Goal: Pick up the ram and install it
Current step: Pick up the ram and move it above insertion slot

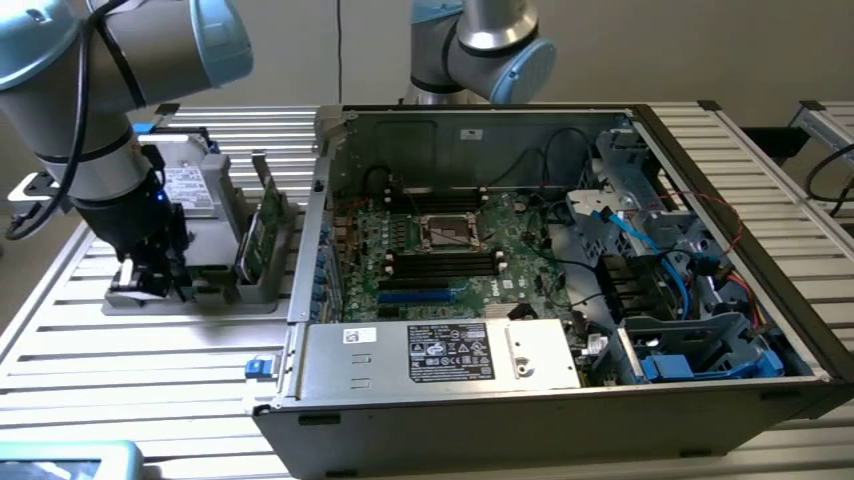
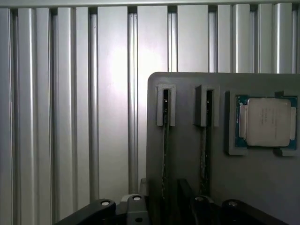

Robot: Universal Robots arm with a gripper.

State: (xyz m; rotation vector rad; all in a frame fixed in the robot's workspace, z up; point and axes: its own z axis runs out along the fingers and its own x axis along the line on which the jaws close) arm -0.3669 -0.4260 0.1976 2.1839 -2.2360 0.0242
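aluminium slatted table (image 1: 134,360) bears a grey tray (image 1: 214,298) under the pincer (image 1: 144,283).

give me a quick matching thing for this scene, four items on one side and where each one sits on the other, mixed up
1 ram
2 processor chip
3 motherboard
4 gripper

a inside the open computer case
b lying flat in a recess of the grey holder
c hanging close over the grey holder
d standing on edge in a slot of the grey holder

Pairs: 1-d, 2-b, 3-a, 4-c
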